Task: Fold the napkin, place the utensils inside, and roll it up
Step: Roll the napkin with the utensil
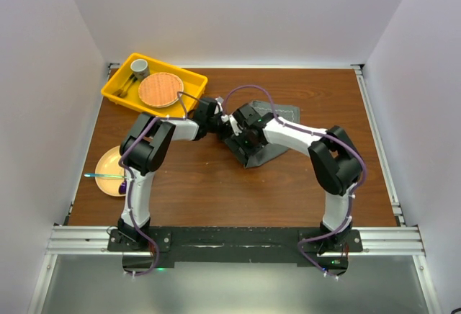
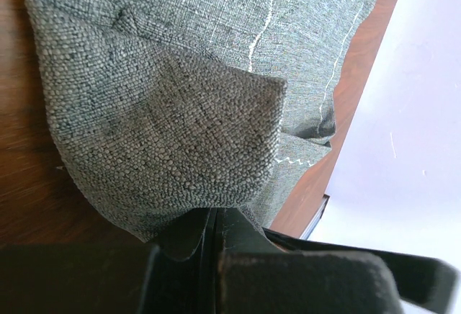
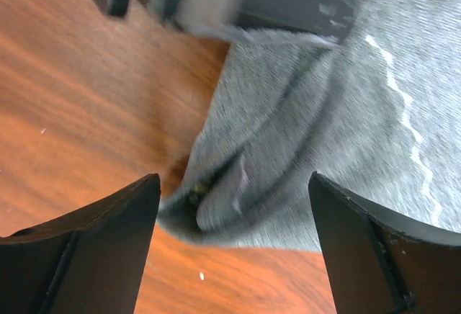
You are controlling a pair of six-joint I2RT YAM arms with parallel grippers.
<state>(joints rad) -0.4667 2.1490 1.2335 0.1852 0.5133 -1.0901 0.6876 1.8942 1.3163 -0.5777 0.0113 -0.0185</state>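
Napkin (image 2: pixel 180 112) edge pinched in left fingers (image 2: pixel 302 281), right fingers (image 3: pixel 382 256) spread wide above its corner, table (image 3: pixel 86 76) alongside

We see the fingers (image 2: pixel 302 281) closed on the near edge of the napkin (image 2: pixel 166 134), which lies bunched on the tabletop (image 2: pixel 21 184), its pale stitching (image 2: pixel 261 33) visible.

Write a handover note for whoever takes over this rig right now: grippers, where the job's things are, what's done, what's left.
Left gripper: shut on a napkin edge.
Right gripper: open, jaws either side of a bunched fold, not gripping.
Napkin: mid-table, doubled over but rumpled.
Utensils: none seen on the napkin; a teal-handled utensil lies across the pale yellow plate at the left edge; dark utensils seem to lie in the yellow tray.
Done: rough first fold.
Left: tidy the fold, bring the utensils, roll.
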